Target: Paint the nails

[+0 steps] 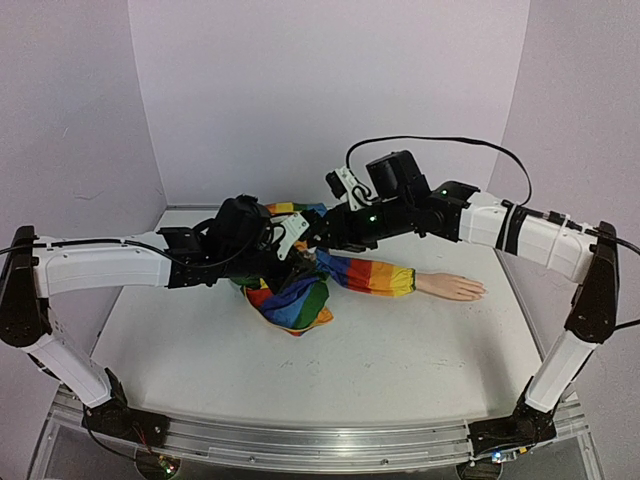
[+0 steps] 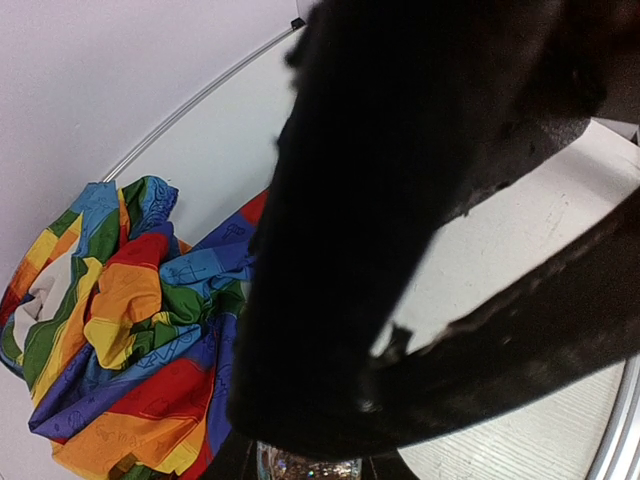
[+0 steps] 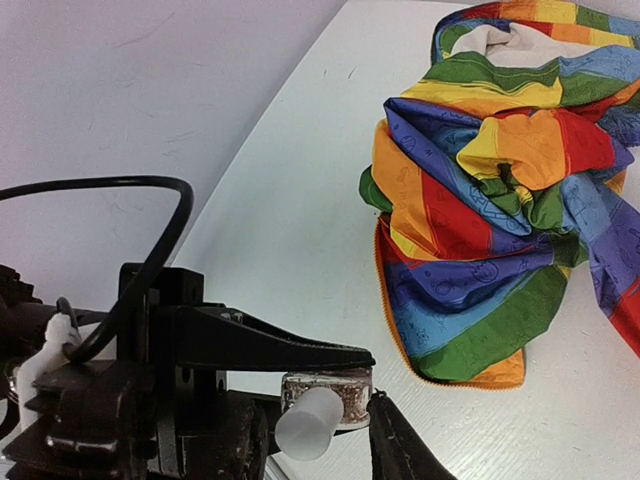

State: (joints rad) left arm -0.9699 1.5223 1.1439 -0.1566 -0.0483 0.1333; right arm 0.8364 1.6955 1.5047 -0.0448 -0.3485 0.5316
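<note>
- The left fingers (image 3: 300,350) look closed on a small glitter polish bottle (image 3: 325,392). One dark finger lies across its top, and its whitish cap (image 3: 303,424) points towards the right wrist camera.
- The right fingers (image 1: 322,236) meet the left ones over the bunched part of the rainbow-striped sleeve (image 1: 370,275), mid-tabletop. They are only a dark blur in the left wrist view but are plain in their own, one on each side of the bottle's whitish cap.
- The nails (image 1: 480,291) are too small to make out. They sit at the tips of the mannequin hand (image 1: 455,287), which lies flat on the tabletop (image 1: 400,350) at the right with its fingers pointing right, well apart from the bottle.
- My judgement is that the step in hand is getting the cap off, and painting has not begun.
- To do it well, keep the left grip firm and the bottle steady.
- Take the cap squarely across its sides, low enough not to slip, and turn it about the bottle's own axis.
- Lift the cap straight out so the brush clears the neck, and keep the open bottle upright above the cloth to avoid spills.
</note>
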